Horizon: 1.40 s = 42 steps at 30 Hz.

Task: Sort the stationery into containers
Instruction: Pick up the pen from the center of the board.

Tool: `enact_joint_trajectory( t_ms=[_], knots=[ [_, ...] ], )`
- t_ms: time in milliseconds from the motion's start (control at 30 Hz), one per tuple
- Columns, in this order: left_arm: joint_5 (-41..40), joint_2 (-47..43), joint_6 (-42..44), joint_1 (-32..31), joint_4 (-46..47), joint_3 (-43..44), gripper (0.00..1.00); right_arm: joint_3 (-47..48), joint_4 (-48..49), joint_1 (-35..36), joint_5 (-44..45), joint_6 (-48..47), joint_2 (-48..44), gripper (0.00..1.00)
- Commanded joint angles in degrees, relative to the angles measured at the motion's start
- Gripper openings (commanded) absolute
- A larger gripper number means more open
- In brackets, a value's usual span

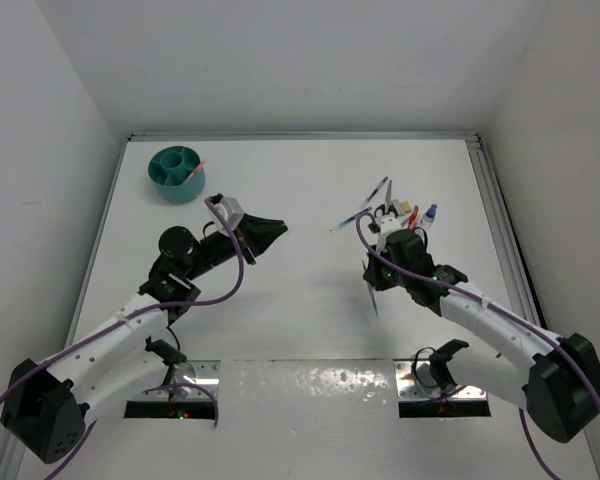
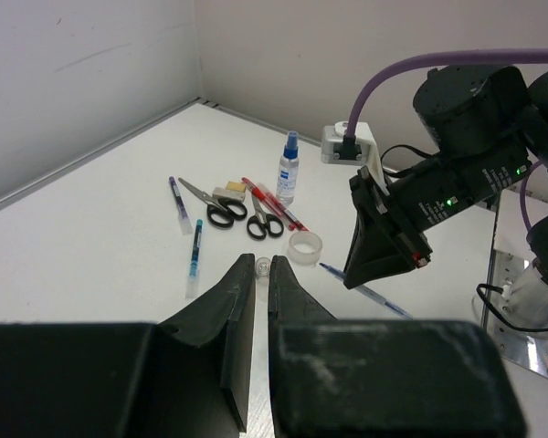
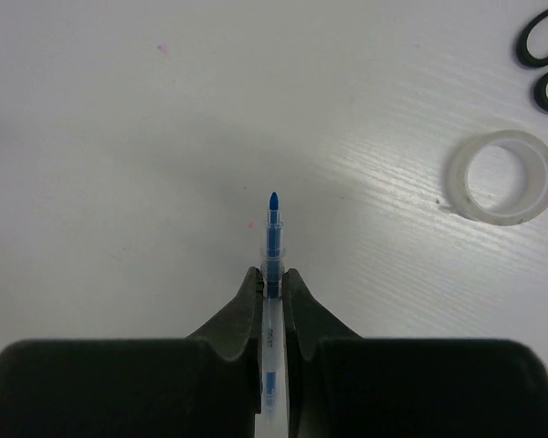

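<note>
My right gripper [image 3: 272, 274] is shut on a thin blue pen [image 3: 272, 228], whose tip sticks out past the fingers above the white table. In the top view that gripper [image 1: 371, 279] hovers just in front of the stationery pile [image 1: 392, 212]. The left wrist view shows the pile: two black-handled scissors [image 2: 210, 206] [image 2: 263, 220], a beige block [image 2: 230, 191], a blue-capped bottle [image 2: 287, 170], red pens [image 2: 276, 203], a clear tape ring [image 2: 304, 246] and loose blue pens [image 2: 194, 254]. My left gripper [image 1: 278, 229] [image 2: 263, 263] is shut on a small clear thing, mid-table. The teal organiser [image 1: 177, 172] stands at the far left with a pen in it.
White walls close in the table on three sides, and a metal rail [image 1: 500, 215] runs along its right edge. A small clear end shows between my left fingertips, held by them. The tape ring [image 3: 500, 176] and scissor handles [image 3: 543, 64] lie to the right of my right gripper.
</note>
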Motion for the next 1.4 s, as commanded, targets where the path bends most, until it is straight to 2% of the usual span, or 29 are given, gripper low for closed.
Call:
enact_joint_trajectory(
  t_ms=[0,667,800,1367],
  knots=[
    [-0.02,-0.14,-0.78,0.42,2.82,-0.31,0.0,0.36,2.67,0.89,0.23,-1.83,-2.15,0.0],
    [0.51,0.65,-1.31,0.24,3.26,-0.14,0.0,1.5,3.11,2.48,0.14,-4.73,-6.81,0.0],
    [0.86,1.27,-1.05,0.07,3.09,0.39,0.0,2.03,3.46,3.18,-3.28,-6.49,-8.04,0.0],
    [1.12,2.41,-1.66,-0.81,3.79,0.83,0.0,7.3,5.04,7.31,-6.0,-9.92,-7.34,0.0]
  ],
)
